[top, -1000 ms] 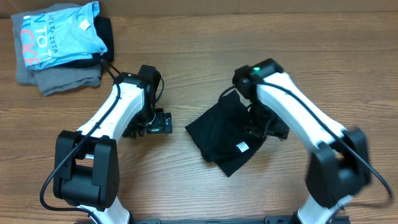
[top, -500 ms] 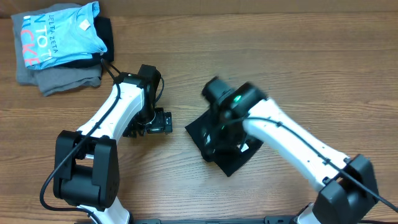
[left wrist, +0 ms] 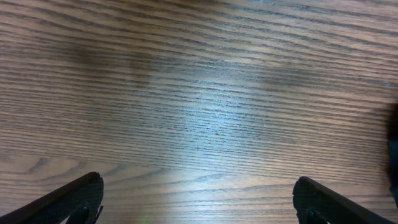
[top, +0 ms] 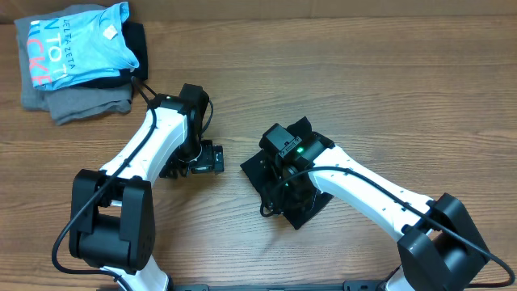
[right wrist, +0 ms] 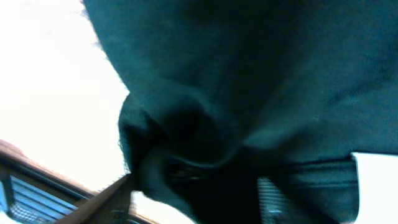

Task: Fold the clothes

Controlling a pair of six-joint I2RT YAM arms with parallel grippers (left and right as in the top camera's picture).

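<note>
Atop black tee (top: 254, 170), R arm (top: 363, 190) blocks view; shirt pile (top: 77, 65) top-left.

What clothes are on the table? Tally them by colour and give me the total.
Light blue: 1, the lettered shirt
Grey: 1, the folded garment
Black: 2, the loose T-shirt and a dark piece under the lettered shirt
Total: 4
</note>
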